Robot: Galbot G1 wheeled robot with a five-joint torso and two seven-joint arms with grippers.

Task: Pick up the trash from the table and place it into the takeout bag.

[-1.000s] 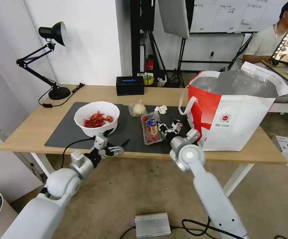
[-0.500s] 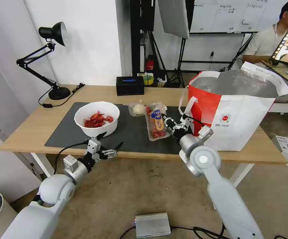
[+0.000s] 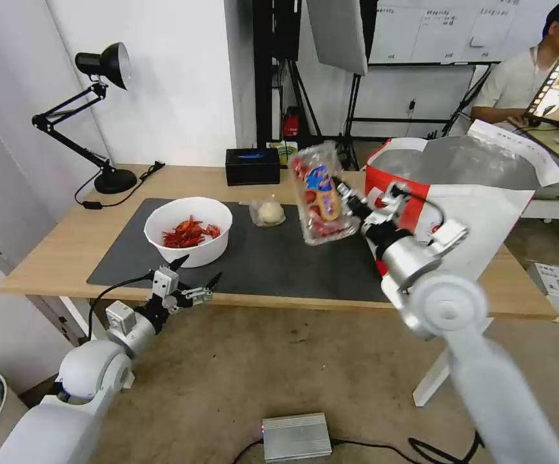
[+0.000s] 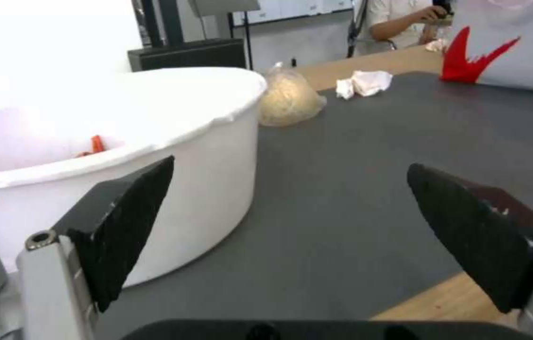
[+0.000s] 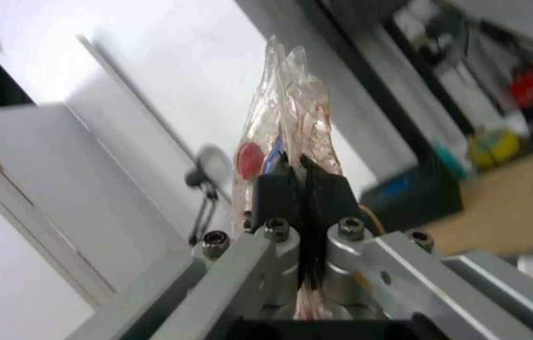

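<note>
My right gripper [image 3: 351, 198] is shut on the edge of the clear clamshell tray [image 3: 320, 193] with red bits. It holds the tray tilted in the air above the dark mat [image 3: 279, 258], just left of the takeout bag [image 3: 479, 206]. The right wrist view shows the closed fingers [image 5: 276, 191] pinching the tray [image 5: 292, 99]. On the table [image 3: 66, 238] stand the white bowl [image 3: 189, 229] of red shells and the bagged bun [image 3: 268, 211]. My left gripper [image 3: 198, 270] hangs open at the table's front edge, near the bowl [image 4: 153, 141]. Its wrist view also shows the bun [image 4: 288, 97], the crumpled tissue [image 4: 362, 82] and the bag [image 4: 519, 47].
A black desk lamp [image 3: 102, 71] stands at the table's back left, with its cord trailing along the top. A black tissue box [image 3: 252, 165] sits at the back edge. A metal box [image 3: 295, 437] and cables lie on the floor below.
My right gripper has lifted the clamshell tray off the mat, up and toward the bag's mouth. My left arm has drawn back, down and to the left, from the table edge.
</note>
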